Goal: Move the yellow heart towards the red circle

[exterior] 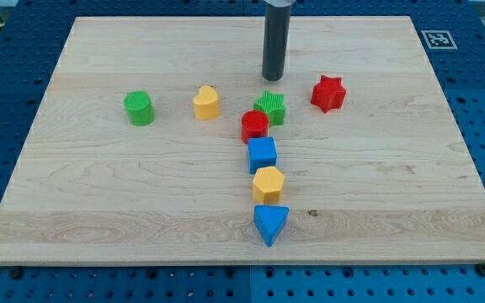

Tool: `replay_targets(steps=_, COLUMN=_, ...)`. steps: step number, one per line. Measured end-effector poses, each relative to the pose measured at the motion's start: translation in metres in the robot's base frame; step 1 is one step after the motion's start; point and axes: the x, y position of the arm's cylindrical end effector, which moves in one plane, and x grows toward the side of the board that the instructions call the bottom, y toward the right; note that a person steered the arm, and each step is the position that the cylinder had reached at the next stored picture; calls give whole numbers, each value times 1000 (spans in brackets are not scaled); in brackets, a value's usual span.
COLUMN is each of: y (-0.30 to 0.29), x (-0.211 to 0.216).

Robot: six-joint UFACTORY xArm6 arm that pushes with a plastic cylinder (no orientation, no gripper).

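Just behind the green star point(270, 107), my tip point(274, 78) has no claw; yellow heart point(206, 103) lies to its lower left, red circle point(254, 125) below.

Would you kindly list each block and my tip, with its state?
yellow heart: apart from red circle
red circle: touching green star
green star: in front of my tip
red star: alone
green cylinder: alone
blue cube: column
yellow hexagon: column
blue triangle: column
my tip: touching nothing
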Motion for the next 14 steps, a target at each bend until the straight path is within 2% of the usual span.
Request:
replay_targets(steps=2, y=-74, x=8)
replay_targets(steps=5, y=-75, x=35)
replay_targets(steps=7, y=-129, x=32)
replay_targets(steps=11, y=-97, x=65)
replay_targets(steps=14, y=-87, x=65)
